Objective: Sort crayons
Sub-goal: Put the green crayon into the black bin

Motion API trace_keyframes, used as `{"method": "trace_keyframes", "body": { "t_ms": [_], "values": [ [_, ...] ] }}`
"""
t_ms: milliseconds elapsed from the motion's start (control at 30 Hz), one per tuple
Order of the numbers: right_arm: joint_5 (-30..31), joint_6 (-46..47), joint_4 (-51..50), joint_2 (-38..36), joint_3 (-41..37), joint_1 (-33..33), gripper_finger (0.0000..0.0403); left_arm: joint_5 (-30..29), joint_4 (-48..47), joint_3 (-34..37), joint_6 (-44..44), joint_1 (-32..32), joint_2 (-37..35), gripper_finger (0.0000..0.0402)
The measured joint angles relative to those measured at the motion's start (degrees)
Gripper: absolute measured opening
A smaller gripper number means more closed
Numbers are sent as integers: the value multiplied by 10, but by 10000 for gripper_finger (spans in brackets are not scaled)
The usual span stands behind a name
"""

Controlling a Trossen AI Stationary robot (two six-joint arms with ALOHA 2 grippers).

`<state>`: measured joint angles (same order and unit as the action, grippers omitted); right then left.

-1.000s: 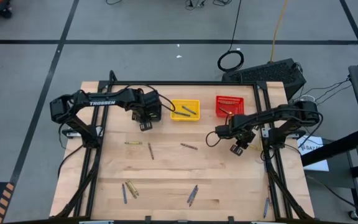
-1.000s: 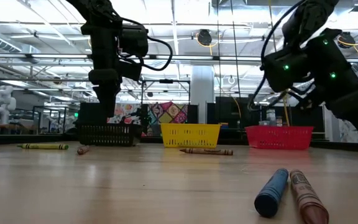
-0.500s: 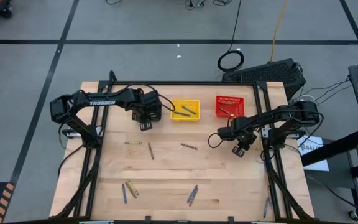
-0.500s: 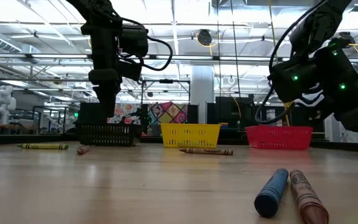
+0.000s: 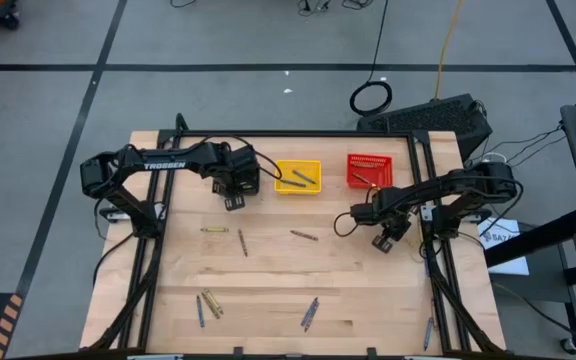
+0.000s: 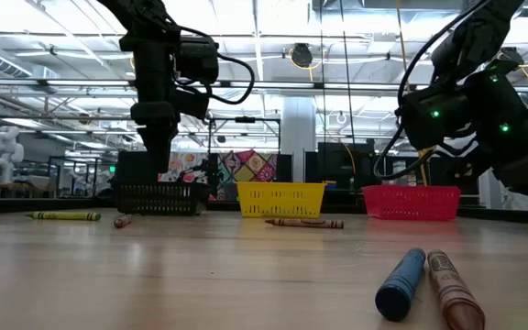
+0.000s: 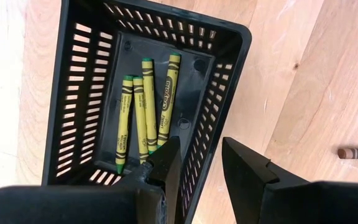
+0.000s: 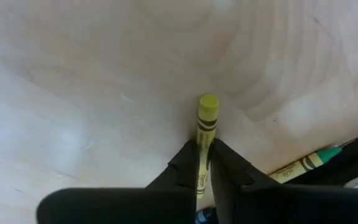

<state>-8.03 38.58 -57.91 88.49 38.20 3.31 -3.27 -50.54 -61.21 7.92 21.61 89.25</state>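
My right gripper [image 8: 205,152] is near the table's right side [image 5: 382,242], pointing steeply down, shut on an olive-yellow crayon [image 8: 206,118]. My left gripper [image 7: 197,165] hangs open over the near wall of the black basket [image 7: 229,81], touching nothing. Four olive-yellow crayons [image 7: 145,115] lie flat on that basket's floor. Loose crayons lie on the wood: a yellow one [image 5: 215,230], a brownish one [image 5: 242,242] and another brownish one [image 5: 304,236]. My right gripper pinches the yellow crayon's shaft [image 8: 202,142] between its two fingers, coming from above and slanting down. The crayon runs along the fingers, its flat end [image 8: 208,102] sticking out past the fingertips toward the wood. I cannot tell whether that end rests on the table.
The yellow basket [image 5: 284,170] and the red basket [image 5: 382,162] stand at the far edge. More crayons lie near the front edge [image 5: 206,305], [image 5: 310,313], among them a blue one [image 6: 401,282] and a brown one [image 6: 452,289]. A green-tipped crayon [image 8: 303,163] lies by the right rail.
My right gripper has sunk toward the table near its right side, tipping a little. The left arm has kept still.
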Motion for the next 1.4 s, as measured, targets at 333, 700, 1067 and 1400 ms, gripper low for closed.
{"method": "trace_keyframes", "body": {
  "t_ms": [333, 700, 1067, 1400],
  "values": [
    [3, 47, -14, 2, 17, 0, 2, 0, -31, 0, 1, 0, 0, 112],
    [9, 41, 18, 3, 68, 0, 0, -6, -45, 0, 30, 0, 0, 112],
    [22, 24, 77, 2, 102, 0, 0, -25, -111, 0, 14, 0, 0, 112],
    [23, -20, 197, 2, 131, 9, 0, -30, -125, 0, 16, 0, -25, 112]
  ]
}}
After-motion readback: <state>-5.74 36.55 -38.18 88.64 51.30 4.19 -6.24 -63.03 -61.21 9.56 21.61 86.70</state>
